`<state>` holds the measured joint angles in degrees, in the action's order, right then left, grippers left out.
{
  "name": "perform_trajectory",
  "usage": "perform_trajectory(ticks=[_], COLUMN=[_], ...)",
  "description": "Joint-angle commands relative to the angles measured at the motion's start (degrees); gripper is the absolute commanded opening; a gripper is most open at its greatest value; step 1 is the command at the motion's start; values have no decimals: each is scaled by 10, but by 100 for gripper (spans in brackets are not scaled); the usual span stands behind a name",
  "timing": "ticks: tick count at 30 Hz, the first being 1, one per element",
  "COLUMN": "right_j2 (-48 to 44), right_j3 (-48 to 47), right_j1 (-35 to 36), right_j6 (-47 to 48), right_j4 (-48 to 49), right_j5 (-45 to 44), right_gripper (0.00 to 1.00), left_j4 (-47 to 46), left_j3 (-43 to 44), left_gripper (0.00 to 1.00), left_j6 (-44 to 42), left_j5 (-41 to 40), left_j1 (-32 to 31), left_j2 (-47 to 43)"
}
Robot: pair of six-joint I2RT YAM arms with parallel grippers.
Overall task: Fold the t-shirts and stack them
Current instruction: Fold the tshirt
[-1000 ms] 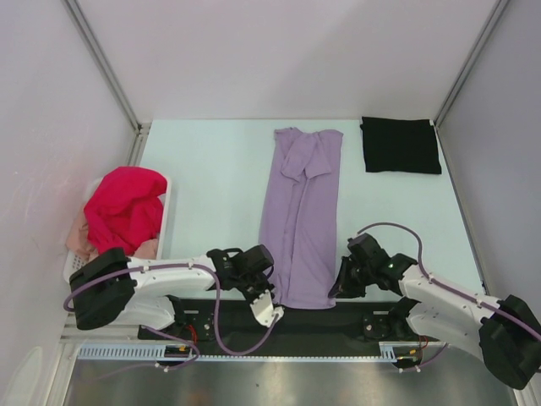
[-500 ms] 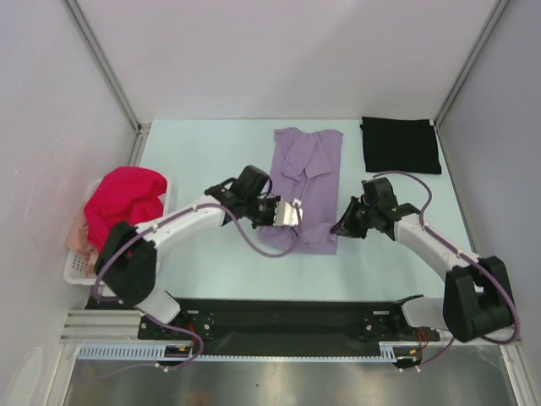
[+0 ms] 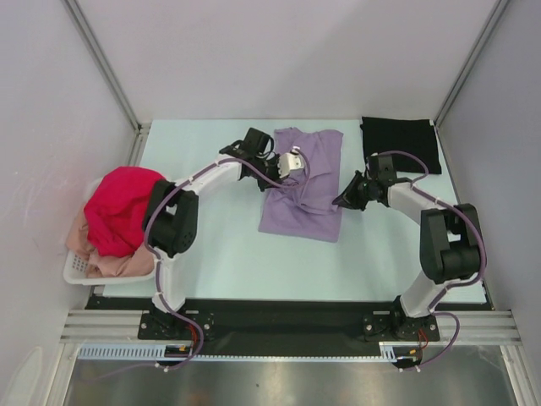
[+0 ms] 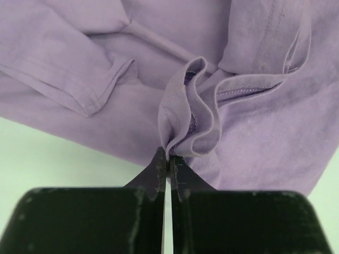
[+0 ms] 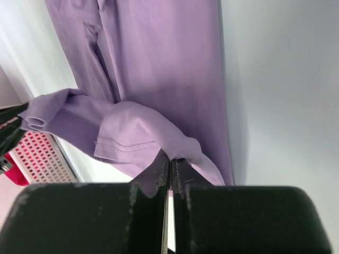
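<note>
The lavender t-shirt (image 3: 303, 190) lies in the middle of the table, its near half folded up over the far half. My left gripper (image 3: 272, 172) is shut on a bunched hem corner of the shirt (image 4: 185, 114) at its left side. My right gripper (image 3: 341, 201) is shut on the other hem corner (image 5: 137, 137) at its right side. The black folded t-shirt (image 3: 400, 144) lies at the far right. The magenta-red t-shirt (image 3: 120, 207) is heaped on the pale peach-pink one (image 3: 118, 258) in the basket at the left.
The white plastic basket (image 3: 78, 269) stands at the table's left edge. Grey walls close in the left, far and right sides. The black arm rail (image 3: 279, 317) runs along the near edge.
Both grippers have carried the lavender shirt's near hem away from the front edge toward the far end, doubling the long shirt over itself. Both arms are now stretched far out.
</note>
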<state>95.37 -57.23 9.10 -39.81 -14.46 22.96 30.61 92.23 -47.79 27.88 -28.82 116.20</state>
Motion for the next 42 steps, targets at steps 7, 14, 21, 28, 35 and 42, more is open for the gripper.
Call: perform_trajectory(ticks=[7, 14, 21, 28, 35, 42], right_j2=[89, 99, 76, 8, 34, 124], right_j3=[-72, -109, -193, -120, -79, -127], right_j1=[-8, -44, -66, -42, -23, -22], right_j6=[5, 10, 97, 149, 125, 112], right_j4=[50, 37, -56, -83, -45, 2], right_j5=[24, -18, -115, -131, -93, -87], right_gripper=[10, 49, 51, 51, 52, 44], left_j4=[-7, -12, -6, -16, -73, -80], left_j3=[48, 98, 176, 103, 54, 105], left_gripper=[0, 25, 63, 64, 73, 54], left_j6=[31, 118, 225, 293, 389, 401], left_j5=[-31, -142, -211, -161, -92, -95], left_j1=[13, 19, 51, 57, 56, 55], left_j2=[40, 87, 111, 30, 43, 110])
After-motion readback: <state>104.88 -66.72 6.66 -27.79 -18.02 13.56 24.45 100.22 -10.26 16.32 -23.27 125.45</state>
